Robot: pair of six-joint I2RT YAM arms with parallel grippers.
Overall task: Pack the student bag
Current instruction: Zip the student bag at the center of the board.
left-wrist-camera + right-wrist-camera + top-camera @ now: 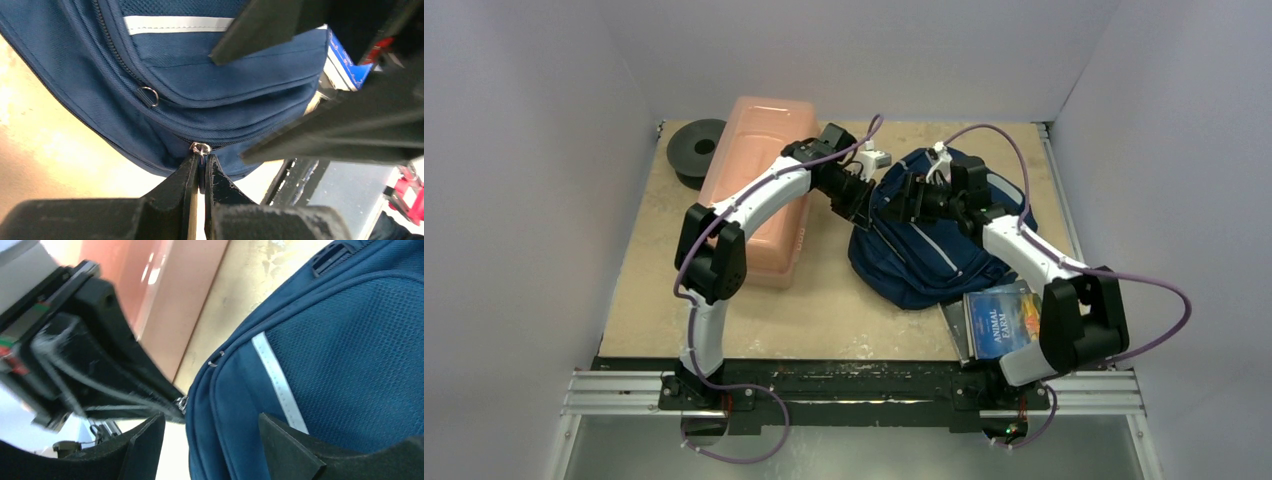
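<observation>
**Beside the box [759, 190]: zip pinched**

Left gripper [201, 161] clamps the zip pull [201, 148], likely to open the bag [924, 255] lying mid-table. Right gripper [210, 427] gapes wide astride its fabric, seemingly to steady it.

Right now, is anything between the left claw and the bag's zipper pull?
Nothing visible. The left claw is already shut on the zipper pull at the student bag edge. The right claw is open over the bag's side close by, not between them.
</observation>
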